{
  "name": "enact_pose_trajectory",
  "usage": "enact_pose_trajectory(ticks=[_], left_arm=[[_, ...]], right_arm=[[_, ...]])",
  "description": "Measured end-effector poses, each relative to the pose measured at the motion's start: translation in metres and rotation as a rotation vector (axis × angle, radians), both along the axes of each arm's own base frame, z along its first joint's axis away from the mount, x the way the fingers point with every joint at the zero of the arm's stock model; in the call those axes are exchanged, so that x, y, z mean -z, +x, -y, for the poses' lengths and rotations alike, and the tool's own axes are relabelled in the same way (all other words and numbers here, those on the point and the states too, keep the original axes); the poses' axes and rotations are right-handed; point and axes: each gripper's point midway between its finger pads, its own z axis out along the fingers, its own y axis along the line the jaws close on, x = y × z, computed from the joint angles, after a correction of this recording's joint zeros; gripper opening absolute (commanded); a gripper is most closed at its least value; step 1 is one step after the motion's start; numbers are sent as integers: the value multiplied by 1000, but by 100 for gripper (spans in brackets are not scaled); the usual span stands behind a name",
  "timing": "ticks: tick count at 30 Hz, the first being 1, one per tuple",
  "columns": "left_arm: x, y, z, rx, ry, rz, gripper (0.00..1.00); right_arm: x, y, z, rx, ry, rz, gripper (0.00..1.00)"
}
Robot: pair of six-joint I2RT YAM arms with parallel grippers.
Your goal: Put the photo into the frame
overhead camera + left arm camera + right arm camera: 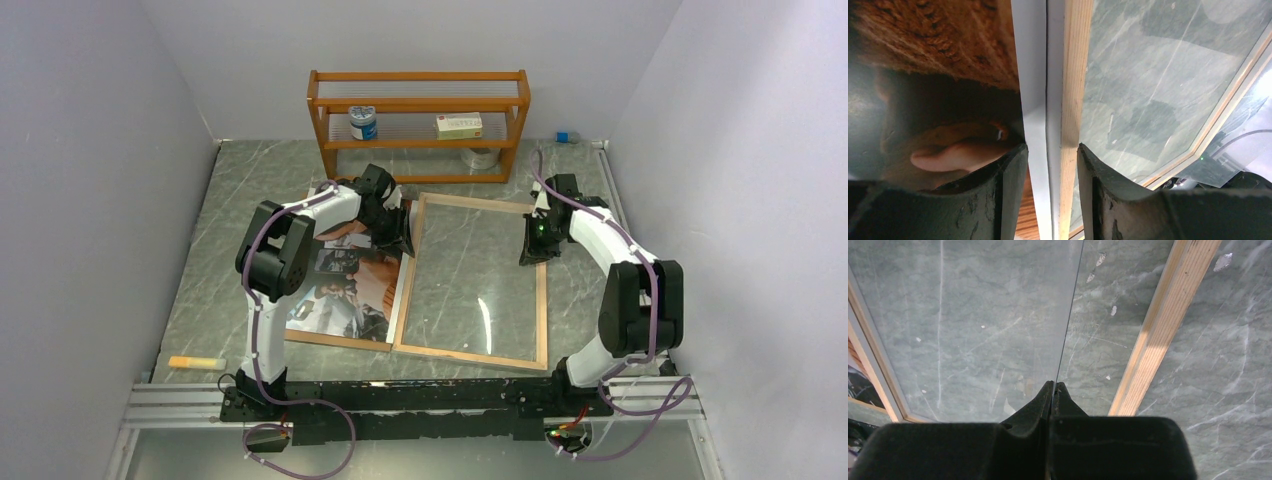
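Observation:
The frame (470, 353) lies flat mid-table, light wood rim up. Left of it the photo (345, 290) lies on a brown board (335, 340), its right edge against the frame. My left gripper (398, 240) stands over the frame's left rim near the far end. In the left wrist view its jaws (1052, 150) straddle the white-and-wood rim (1068, 75), tips close on either side, with the photo (948, 150) at left. My right gripper (527, 255) is at the frame's right side. In the right wrist view it (1053, 385) is shut on the edge of the clear pane (973, 315), which is tilted above the wood rim (1168, 325).
An orange shelf rack (420, 125) stands at the back with a jar (363, 123), a small box (459, 125) and a tape roll (482, 158). A yellow-orange marker (197, 362) lies near the front left. A small blue object (563, 137) sits at the back right. Walls close in on both sides.

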Motion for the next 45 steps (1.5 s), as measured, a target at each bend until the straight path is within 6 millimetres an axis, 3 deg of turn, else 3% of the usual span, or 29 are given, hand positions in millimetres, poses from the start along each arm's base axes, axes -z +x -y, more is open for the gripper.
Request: enact_pose_trajectory(ticks=[4,38,45], left_arm=[[0,0,0,1,0,0,48],[1,0,1,-16,1,-12,47],[1,0,0,-23,4,-14,45]], right_arm=[[3,0,0,1,0,-11,6],[23,-3,7,54,-44,-102,7],[23,-5,8,71,-45,-113,34]])
